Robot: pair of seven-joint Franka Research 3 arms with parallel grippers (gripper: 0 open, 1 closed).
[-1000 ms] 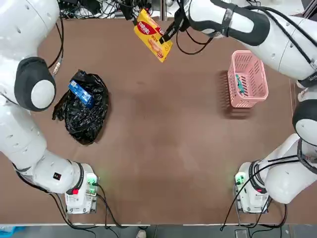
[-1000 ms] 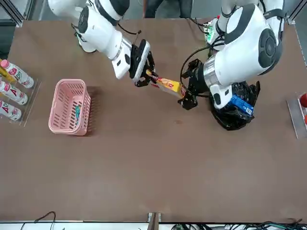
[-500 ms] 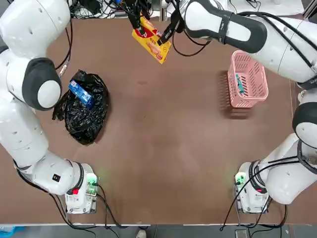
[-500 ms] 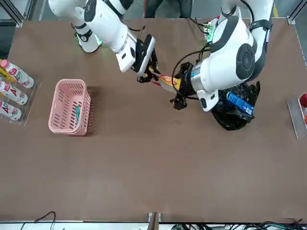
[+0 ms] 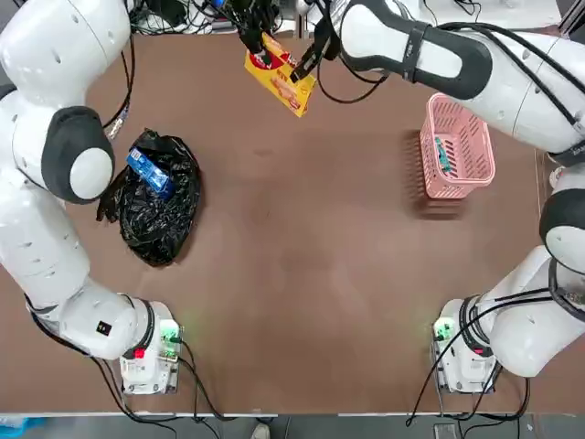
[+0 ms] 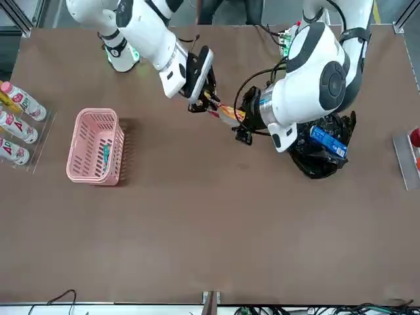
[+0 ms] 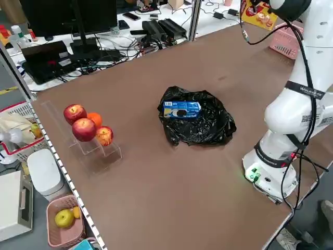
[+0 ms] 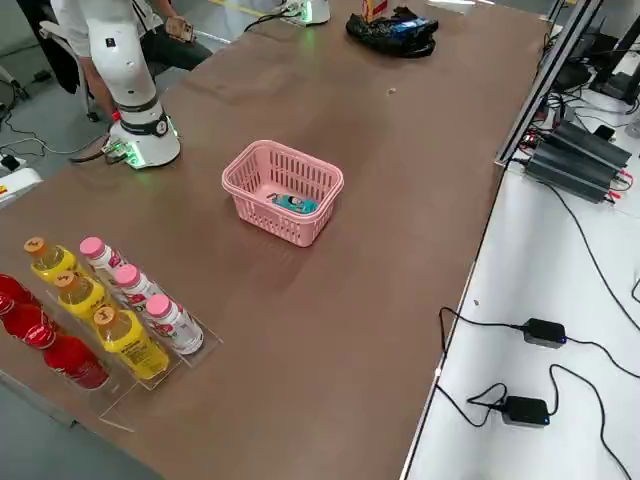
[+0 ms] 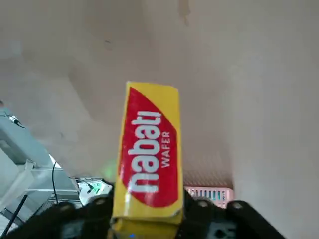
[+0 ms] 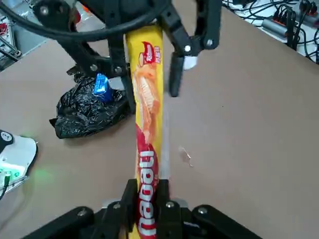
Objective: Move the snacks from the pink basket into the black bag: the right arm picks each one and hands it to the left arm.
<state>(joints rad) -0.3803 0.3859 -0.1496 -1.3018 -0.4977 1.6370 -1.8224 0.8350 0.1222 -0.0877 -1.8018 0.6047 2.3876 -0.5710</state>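
The brown table (image 5: 302,274) carries everything, and the two white arms meet above its far side. The black bag (image 5: 155,206) lies crumpled on the table near the left arm (image 5: 55,165), and the blue packet (image 5: 148,171) rests on top of it, at its opening. The pink basket (image 5: 457,146) stands on the right side of the table, well apart from the bag, and the small teal packet (image 5: 443,154) lies inside it. The long yellow packet (image 5: 279,78) is in the air between the two arms, near the far edge of the table. The right end effector (image 10: 147,199) is closed tightly on one end of this packet, and the right arm (image 5: 439,50) reaches to it from the basket side. The left end effector (image 6: 244,121) is at the other end of the packet, with its fingers (image 10: 174,69) standing on both sides of it; I cannot tell if they already press on it. White bottles (image 6: 16,125) stand in a rack at the table edge beyond the basket. Red and orange fruits (image 7: 86,127) sit on a stand at the opposite edge, beyond the bag.
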